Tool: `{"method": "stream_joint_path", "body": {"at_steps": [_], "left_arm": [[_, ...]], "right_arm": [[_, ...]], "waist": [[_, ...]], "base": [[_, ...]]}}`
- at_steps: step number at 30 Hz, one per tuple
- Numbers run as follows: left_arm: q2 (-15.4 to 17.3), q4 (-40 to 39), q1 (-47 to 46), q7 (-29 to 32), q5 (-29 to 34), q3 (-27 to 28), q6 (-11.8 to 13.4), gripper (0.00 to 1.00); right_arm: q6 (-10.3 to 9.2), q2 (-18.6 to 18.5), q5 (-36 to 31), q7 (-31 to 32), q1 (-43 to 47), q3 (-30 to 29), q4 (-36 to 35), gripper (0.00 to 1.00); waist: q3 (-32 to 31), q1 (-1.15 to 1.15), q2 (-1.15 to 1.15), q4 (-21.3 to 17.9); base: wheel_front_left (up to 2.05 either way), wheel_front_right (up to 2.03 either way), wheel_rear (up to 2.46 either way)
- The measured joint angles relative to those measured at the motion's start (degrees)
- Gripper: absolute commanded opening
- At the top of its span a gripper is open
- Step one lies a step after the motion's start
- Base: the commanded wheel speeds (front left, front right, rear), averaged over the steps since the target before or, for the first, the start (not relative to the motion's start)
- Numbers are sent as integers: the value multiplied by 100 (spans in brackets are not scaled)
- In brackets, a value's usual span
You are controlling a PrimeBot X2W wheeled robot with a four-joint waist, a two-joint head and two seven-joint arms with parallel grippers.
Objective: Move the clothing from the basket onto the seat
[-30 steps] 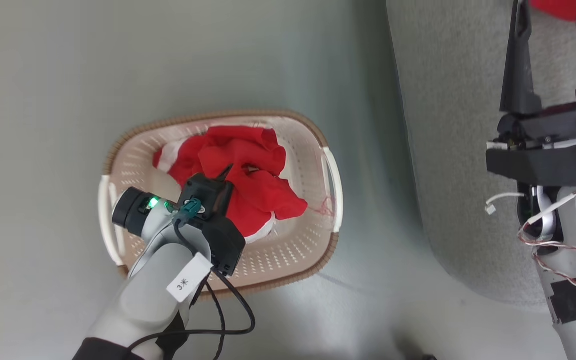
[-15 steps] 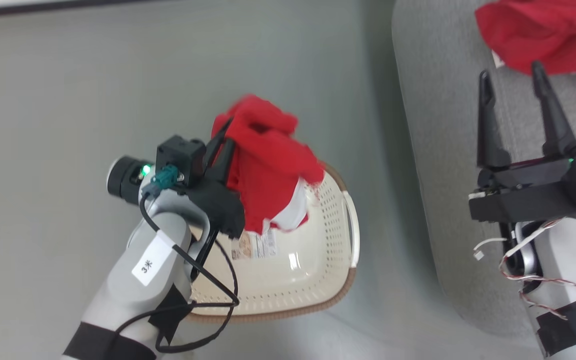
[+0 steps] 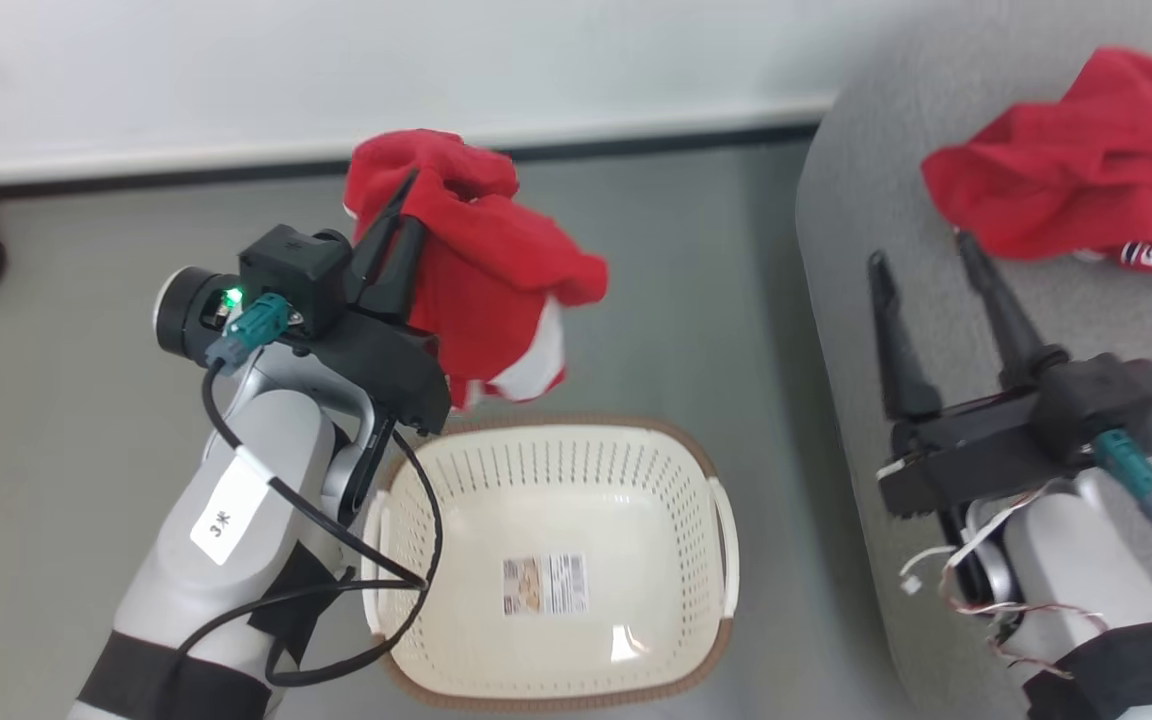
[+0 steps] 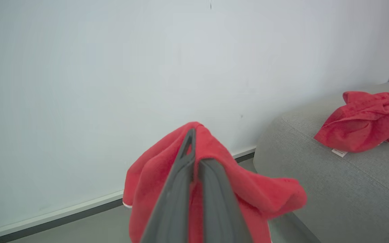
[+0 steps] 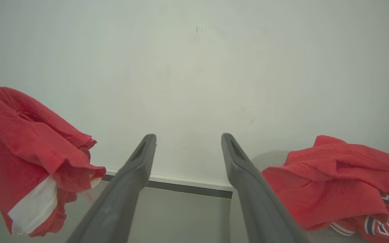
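Head view: nearest, the basket point(image 3: 556, 455) is sitting empty on the floor. Just beyond, the left gripper point(image 3: 410, 205) is clamping shut on a red garment point(image 3: 496, 270), dangling it apart from the seat point(image 3: 856, 200). The right gripper point(image 3: 918, 250) is hovering wide open, empty, over the seat's edge. Farther back, a second garment point(image 3: 1056, 190) is lying there. Likely mid-carry: the next move is calling for passing the held garment to the right gripper before releasing

jersey point(image 3: 1056, 200) cropped, basket label point(image 3: 545, 585) unreadable
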Motion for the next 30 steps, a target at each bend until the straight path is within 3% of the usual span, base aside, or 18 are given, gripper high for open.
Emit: {"method": "stream_joint_path", "body": {"at_steps": [19,30], "left_arm": [[-43,-20,463,1,-108,2,9,0],[-183,-331,611,216,-110,-281,66,0]], "right_arm": [[658,543,-2,1,471,1279,1105,100],[761,702,78,1,449,1924,1365,100]], "waist": [[-1610,0,0,130],[-2109,1,0,251]], "base": [[0,0,0],[0,0,0]]}}
